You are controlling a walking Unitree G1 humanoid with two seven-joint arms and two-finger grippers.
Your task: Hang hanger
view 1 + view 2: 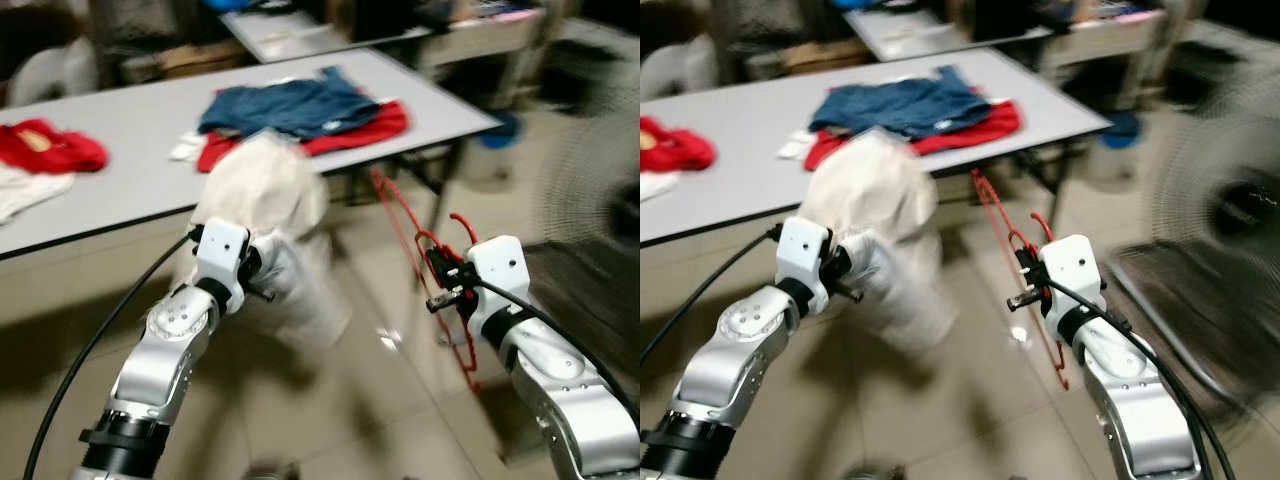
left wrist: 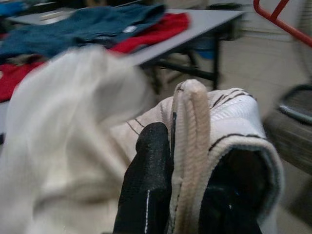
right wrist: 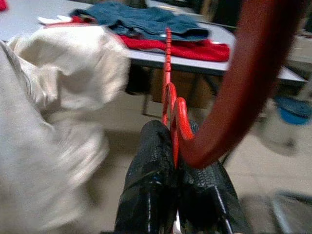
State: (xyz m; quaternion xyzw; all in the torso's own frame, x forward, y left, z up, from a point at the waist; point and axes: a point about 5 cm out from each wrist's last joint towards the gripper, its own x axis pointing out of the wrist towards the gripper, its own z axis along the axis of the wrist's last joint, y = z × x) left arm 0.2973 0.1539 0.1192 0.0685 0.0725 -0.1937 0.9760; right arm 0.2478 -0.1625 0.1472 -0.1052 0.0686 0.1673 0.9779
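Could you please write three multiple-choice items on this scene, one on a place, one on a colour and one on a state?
1. Where does the blue garment lie?
A. on the grey table
B. on the floor
C. over a fan

2. What colour is the hanger?
A. white
B. red
C. black

3. What is the left gripper doing?
A. hanging open
B. shut on the cream garment
C. pressing the table

Answers: 1 A, it rests on the tabletop. 2 B, the wire is red. 3 B, black fingers pinch its hem.
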